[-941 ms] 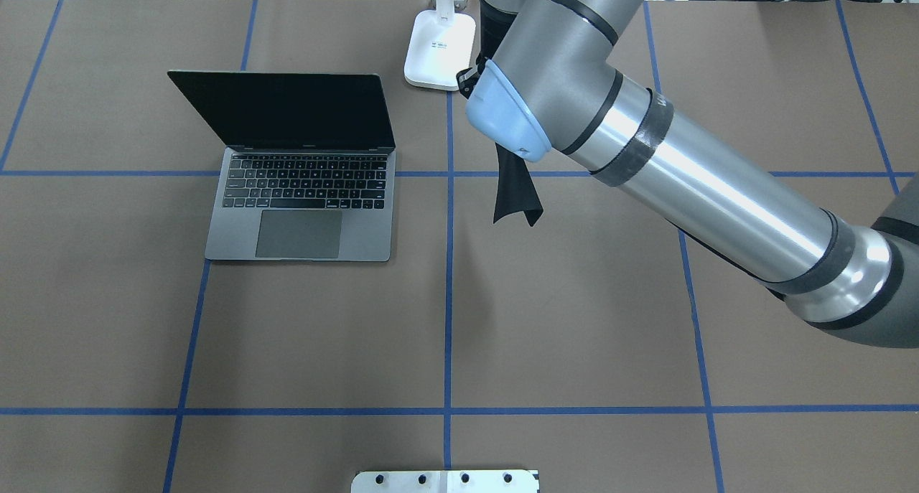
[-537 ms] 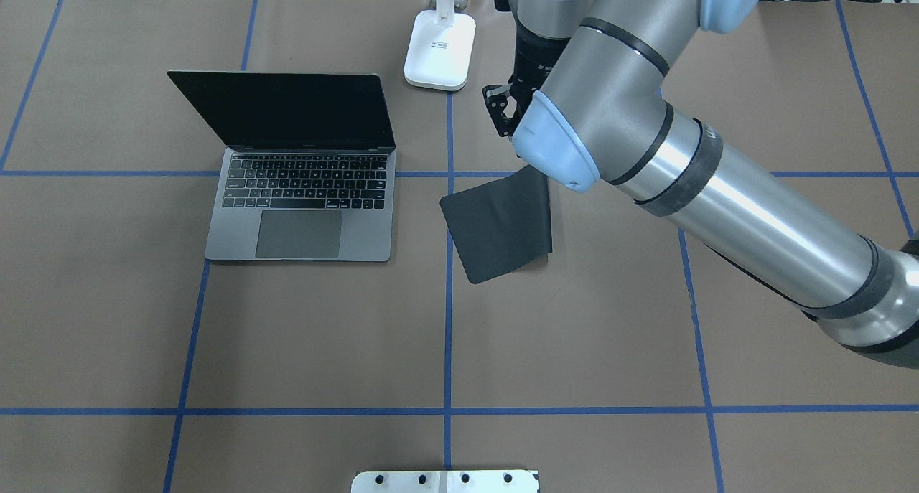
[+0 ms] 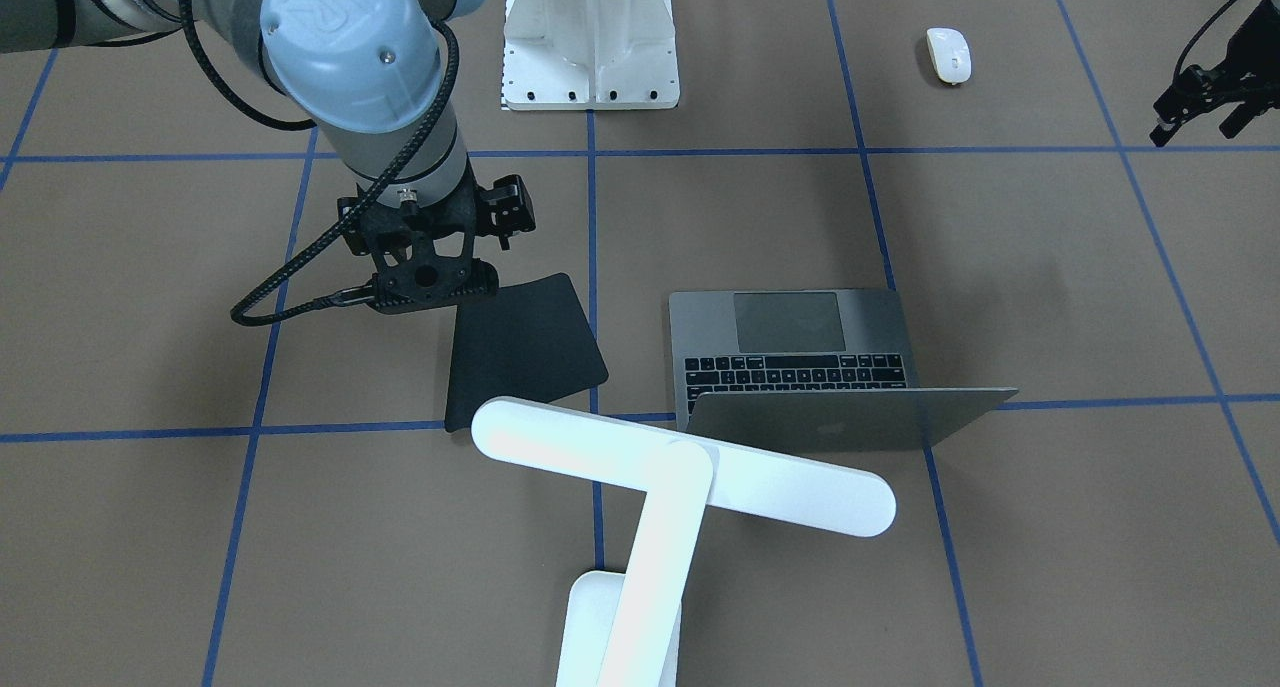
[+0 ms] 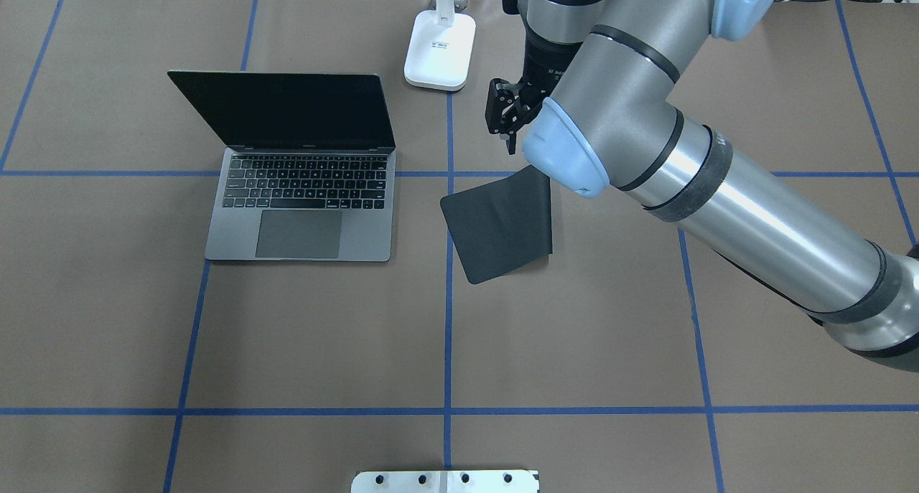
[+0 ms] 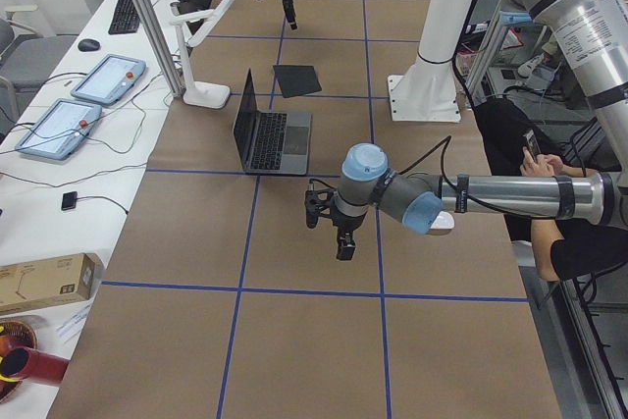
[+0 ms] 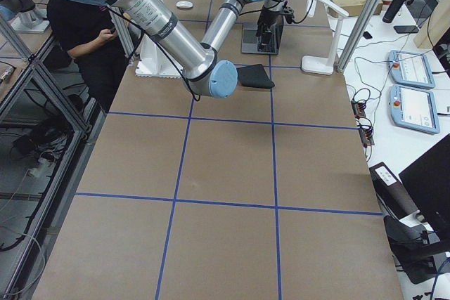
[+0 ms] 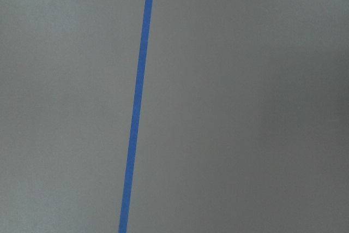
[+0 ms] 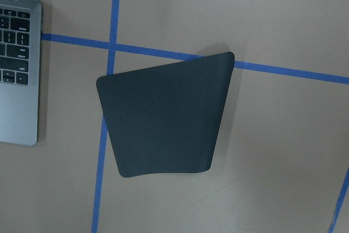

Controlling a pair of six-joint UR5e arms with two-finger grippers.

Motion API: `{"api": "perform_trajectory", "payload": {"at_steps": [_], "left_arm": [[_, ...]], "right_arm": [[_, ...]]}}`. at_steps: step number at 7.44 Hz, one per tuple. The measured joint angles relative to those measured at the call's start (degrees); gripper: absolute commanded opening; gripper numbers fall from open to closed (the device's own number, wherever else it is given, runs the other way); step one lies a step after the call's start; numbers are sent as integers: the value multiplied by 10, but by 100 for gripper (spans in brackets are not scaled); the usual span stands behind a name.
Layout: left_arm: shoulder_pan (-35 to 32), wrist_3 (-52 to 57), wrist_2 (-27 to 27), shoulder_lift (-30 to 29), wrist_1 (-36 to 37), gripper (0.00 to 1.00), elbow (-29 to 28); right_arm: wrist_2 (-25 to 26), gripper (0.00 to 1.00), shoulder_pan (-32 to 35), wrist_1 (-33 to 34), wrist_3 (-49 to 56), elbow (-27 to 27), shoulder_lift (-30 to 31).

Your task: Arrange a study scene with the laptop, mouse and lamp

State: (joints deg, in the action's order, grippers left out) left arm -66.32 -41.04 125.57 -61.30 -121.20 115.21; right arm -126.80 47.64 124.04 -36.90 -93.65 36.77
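The open grey laptop [image 4: 301,191] sits left of the table's middle. The white lamp [image 3: 680,467] stands behind it, its base [image 4: 439,48] at the far edge. The white mouse [image 3: 948,55] lies alone near the robot's side, close to my left gripper [image 3: 1195,127], which is open and empty above the table. My right gripper [image 4: 507,135] is open and empty, hovering over the far corner of a black mouse pad [image 4: 499,224] that lies flat right of the laptop. The right wrist view shows the pad [image 8: 163,118] and the laptop's edge [image 8: 16,69].
A white ribbed pedestal [image 3: 588,37] stands at the robot's base. Blue tape lines grid the brown table [image 4: 323,335]. The right arm's thick links [image 4: 718,206] span the table's right half. A seated person [image 5: 549,203] and tablets show beside the table.
The black mouse pad hung from my right gripper; it dropped and now lies flat on the table. The right gripper has let go and shifted slightly right and away from it.
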Motion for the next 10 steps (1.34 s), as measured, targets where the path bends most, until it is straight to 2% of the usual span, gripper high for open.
{"api": "perform_trajectory", "payload": {"at_steps": [1,3,4,6,8,10], "left_arm": [[10,-7,0,2,-31,99,-20],[15,2,10,3,-173,100,-126],[15,2,18,7,-214,100,-147],[25,-23,26,29,-237,100,-129],[100,-134,25,41,-241,100,-95],[161,-197,24,76,-244,100,-49]], "right_arm": [[14,100,0,-4,3,0,-1],[25,100,-1,-6,5,-1,-2],[26,100,-2,-6,5,-4,-2],[27,100,-7,-7,9,-15,4],[32,100,-10,-22,46,-41,39],[36,100,-8,-50,98,-88,99]]}}
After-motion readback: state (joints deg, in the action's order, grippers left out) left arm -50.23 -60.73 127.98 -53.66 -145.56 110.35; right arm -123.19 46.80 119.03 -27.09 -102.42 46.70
